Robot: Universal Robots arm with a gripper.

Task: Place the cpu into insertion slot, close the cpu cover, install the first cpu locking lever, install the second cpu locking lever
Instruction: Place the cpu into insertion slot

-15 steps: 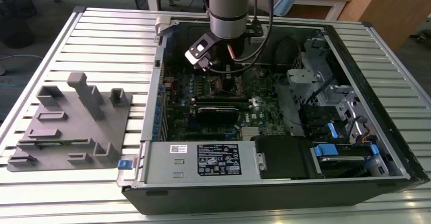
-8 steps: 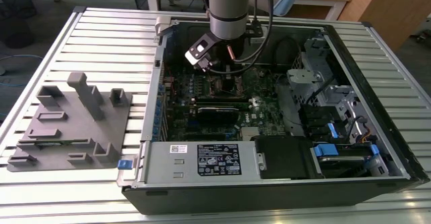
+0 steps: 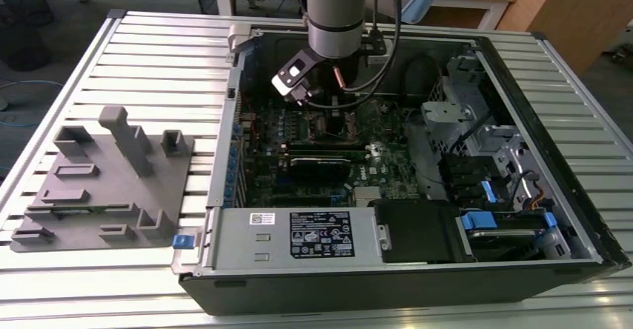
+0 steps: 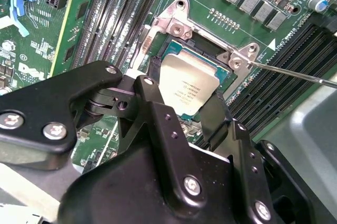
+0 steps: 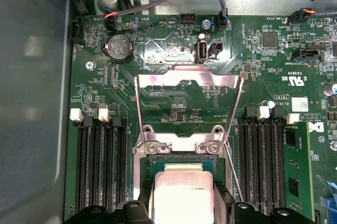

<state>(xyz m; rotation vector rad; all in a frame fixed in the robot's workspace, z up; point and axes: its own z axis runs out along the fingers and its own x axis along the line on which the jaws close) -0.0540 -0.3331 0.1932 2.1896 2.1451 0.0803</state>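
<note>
My gripper (image 4: 185, 103) hangs inside the open computer case (image 3: 213, 188), low over the green board. Its black fingers (image 4: 154, 90) close on two opposite edges of the cpu (image 4: 188, 88), a flat square chip with a dull silver top. The cpu sits over the insertion slot (image 4: 206, 50), level with its silvery rim. In the first wrist view the cpu (image 5: 181, 195) lies between the fingertips, and the cpu cover (image 5: 188, 77) stands swung open beyond the slot. A thin locking lever (image 4: 295, 74) juts out to one side, unlatched.
Long black memory slots (image 5: 100, 166) flank the socket on both sides. Cables (image 3: 396, 55) hang from the arm into the case. A drive cage (image 3: 475, 129) fills the exterior view's right. A grey fixture (image 3: 109, 173) lies on the slatted table at the exterior view's left.
</note>
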